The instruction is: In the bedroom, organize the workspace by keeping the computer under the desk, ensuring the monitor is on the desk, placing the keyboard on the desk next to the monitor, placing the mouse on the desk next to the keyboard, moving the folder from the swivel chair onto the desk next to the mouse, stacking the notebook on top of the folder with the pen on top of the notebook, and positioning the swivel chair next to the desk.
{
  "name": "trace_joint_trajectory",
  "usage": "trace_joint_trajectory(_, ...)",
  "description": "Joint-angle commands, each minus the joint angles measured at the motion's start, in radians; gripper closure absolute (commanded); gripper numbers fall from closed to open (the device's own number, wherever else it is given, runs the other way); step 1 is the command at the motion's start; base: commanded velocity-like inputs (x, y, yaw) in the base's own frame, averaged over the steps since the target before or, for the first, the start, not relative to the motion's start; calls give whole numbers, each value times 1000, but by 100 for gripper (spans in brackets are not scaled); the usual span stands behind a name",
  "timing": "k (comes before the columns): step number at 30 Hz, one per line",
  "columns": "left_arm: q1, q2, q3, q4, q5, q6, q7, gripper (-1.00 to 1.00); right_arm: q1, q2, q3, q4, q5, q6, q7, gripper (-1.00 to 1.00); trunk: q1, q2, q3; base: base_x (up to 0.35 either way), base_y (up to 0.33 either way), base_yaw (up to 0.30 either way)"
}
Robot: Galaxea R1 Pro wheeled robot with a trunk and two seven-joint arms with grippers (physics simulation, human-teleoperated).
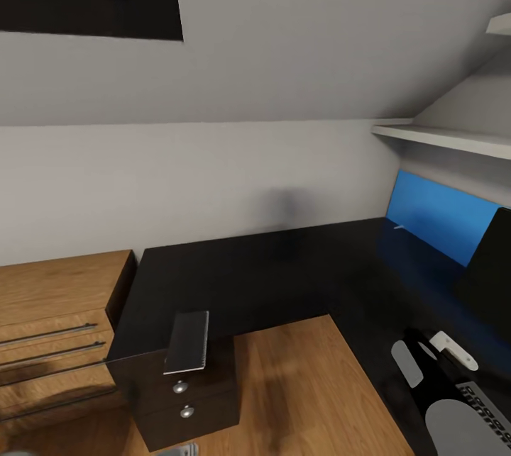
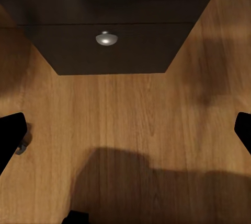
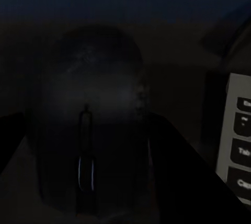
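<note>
Grey bedroom wall up top, sloped ceiling, and a white shelf (image 1: 440,137) off to the right. Below it sits the black L-shaped desk (image 1: 270,271), its pedestal (image 1: 186,399) showing two round silver knobs, drawers closed. The notebook (image 1: 187,341), grey-covered, lies on the desk's near corner right above that pedestal, hanging slightly over the edge. Left of the desk is a light-wood chest (image 1: 57,335) with long bar handles, also closed. Far right, the blue folder (image 1: 436,215) lies on the desk by the wall, with the monitor (image 1: 490,271) black and angled just in front of it.

Right wrist view, very dim: the mouse (image 3: 89,130) sits between the right gripper (image 3: 89,182) fingers, jaws apart either side, contact impossible to judge. The keyboard (image 3: 238,135) lies just beside.

The left gripper (image 2: 125,130) hangs spread wide over the wooden floor (image 2: 136,114), facing the pedestal.
</note>
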Motion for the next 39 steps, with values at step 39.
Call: trace_joint_trajectory(39,0,0,-1,-1,5,3,6,-100,-1,-2,1,0,-13,-14,-1,100,142,-260,-117,0,0,0)
